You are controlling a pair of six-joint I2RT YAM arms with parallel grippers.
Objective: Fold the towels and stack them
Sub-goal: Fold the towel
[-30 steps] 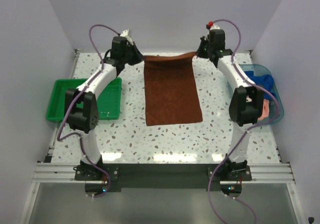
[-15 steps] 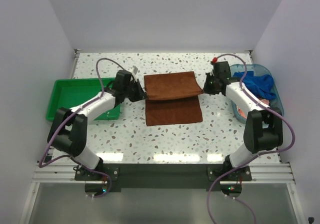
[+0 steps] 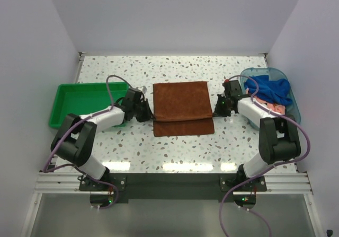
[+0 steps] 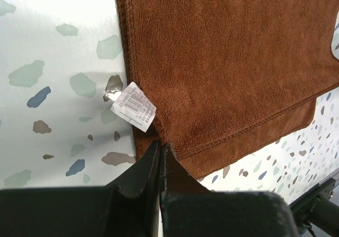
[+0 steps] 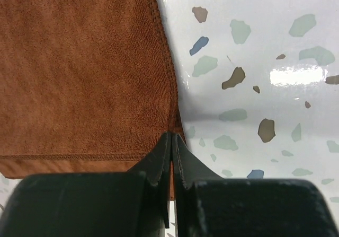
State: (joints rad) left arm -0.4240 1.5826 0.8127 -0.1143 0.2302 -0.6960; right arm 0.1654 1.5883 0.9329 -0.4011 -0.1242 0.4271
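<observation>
- Centre frame, flat on bench [image 3: 185, 152]: rust-brown towel [image 3: 183, 107], folded once, lower layer peeking out.
- Pinched closed on its near corners: left tool [image 4: 160, 148], right tool [image 5: 174, 140].
- Soft, limp and light by the look; corners seem the best hold.

Tabletop [image 3: 180, 147]: white terrazzo with grey, brown and blue flecks, glossy, with bright light glare near the front edge. Green plastic tray [image 3: 74, 95] sits on the tabletop at the left edge, long side running left-right. Clear blue plastic tub [image 3: 295, 105] is at the right edge, toward the back. Tray and tub are well apart, on opposite sides. Plain pale walls [image 3: 175, 19] on three sides. Aluminium rail [image 3: 58, 182] runs along the near edge, with a black plate [image 3: 175, 186] at its middle.
</observation>
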